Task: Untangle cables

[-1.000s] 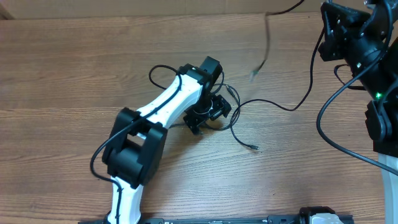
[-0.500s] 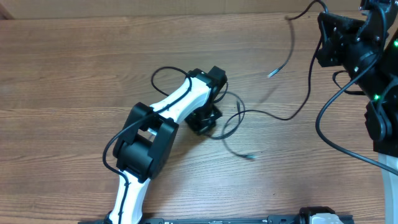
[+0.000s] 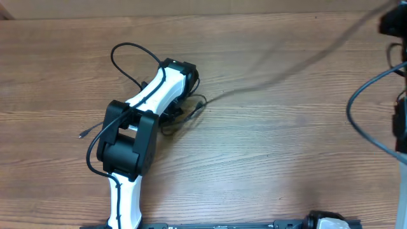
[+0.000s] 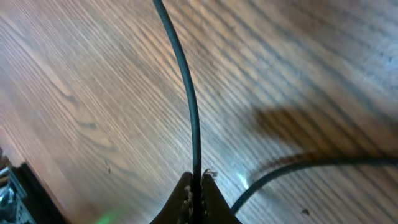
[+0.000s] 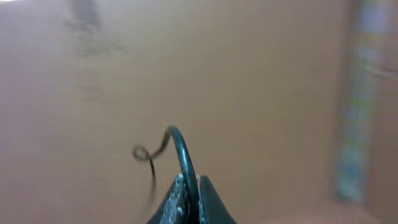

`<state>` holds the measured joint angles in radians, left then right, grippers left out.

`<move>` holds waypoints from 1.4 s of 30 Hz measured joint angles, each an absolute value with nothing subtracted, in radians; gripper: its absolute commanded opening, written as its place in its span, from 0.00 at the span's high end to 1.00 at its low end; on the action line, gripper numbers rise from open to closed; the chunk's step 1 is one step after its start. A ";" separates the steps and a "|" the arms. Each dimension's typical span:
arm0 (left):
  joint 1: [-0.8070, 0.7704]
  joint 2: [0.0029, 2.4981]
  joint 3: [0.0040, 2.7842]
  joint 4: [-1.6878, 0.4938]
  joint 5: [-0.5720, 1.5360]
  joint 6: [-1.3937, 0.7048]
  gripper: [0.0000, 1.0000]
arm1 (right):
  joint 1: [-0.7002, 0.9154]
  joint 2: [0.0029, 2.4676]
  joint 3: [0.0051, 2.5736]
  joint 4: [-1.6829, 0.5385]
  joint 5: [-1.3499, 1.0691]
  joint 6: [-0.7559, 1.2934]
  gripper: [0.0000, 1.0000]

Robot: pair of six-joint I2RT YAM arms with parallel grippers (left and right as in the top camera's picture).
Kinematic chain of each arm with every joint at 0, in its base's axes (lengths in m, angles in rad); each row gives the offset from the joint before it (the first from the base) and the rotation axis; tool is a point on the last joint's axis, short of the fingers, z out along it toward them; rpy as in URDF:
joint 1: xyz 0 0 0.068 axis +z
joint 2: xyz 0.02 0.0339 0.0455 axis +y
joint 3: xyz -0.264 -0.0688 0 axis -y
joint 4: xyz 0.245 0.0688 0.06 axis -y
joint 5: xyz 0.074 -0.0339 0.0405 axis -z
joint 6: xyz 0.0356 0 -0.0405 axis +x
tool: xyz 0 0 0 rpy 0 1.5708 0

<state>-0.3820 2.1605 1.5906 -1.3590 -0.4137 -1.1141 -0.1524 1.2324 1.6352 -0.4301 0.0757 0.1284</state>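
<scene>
On my left wrist feed the left claw (image 4: 195, 198) is pressed together on one of the cables (image 4: 190, 106). The thin black cord comes out between the fingertips and runs straight up the picture, over the wood grain of the table (image 4: 93, 93). A blurred strand (image 4: 311, 165) sweeps from beside the claw to the right edge, with a dark shadow on the wood above it.

On the right wrist feed the right claw (image 5: 189, 198) is also pinching a cable. It arcs up from the fingertips, bends over to the left and ends in a small curl. Everything behind it is smeared, so I can't tell what lies beneath.

Overhead, the left arm (image 3: 152, 95) reaches from the near edge up across the left half of the table, and its wrist hides the claw. Just beside the wrist, at its lower right, a small bunch of loops (image 3: 181, 117) lies on the wood. From there a faint streak (image 3: 286, 67) of cable runs straight toward the top right corner, where the right arm (image 3: 394, 25) shows at the frame edge. A plug (image 3: 82, 135) lies on the table left of the arm's elbow, well apart from the loops, and its cord disappears under the arm. I can't tell whether the two claws hold the same cable or one each.
</scene>
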 measured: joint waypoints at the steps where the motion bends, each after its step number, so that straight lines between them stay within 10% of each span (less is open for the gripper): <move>1: -0.383 2.160 1.590 -1.356 -0.419 -1.113 0.96 | -0.179 1.240 1.636 -0.464 0.099 0.128 0.96; 11: -0.385 2.160 1.590 -1.357 -0.441 -1.099 0.96 | -0.287 1.442 1.634 -0.452 0.210 0.013 0.96; 22: -0.384 2.160 1.589 -1.387 -0.533 -1.004 0.96 | -0.295 1.449 1.638 0.220 0.228 -0.369 0.96; 42: -0.384 2.160 1.589 -1.346 -0.469 -0.968 0.96 | -0.331 1.651 1.642 -0.067 -0.036 -0.290 0.96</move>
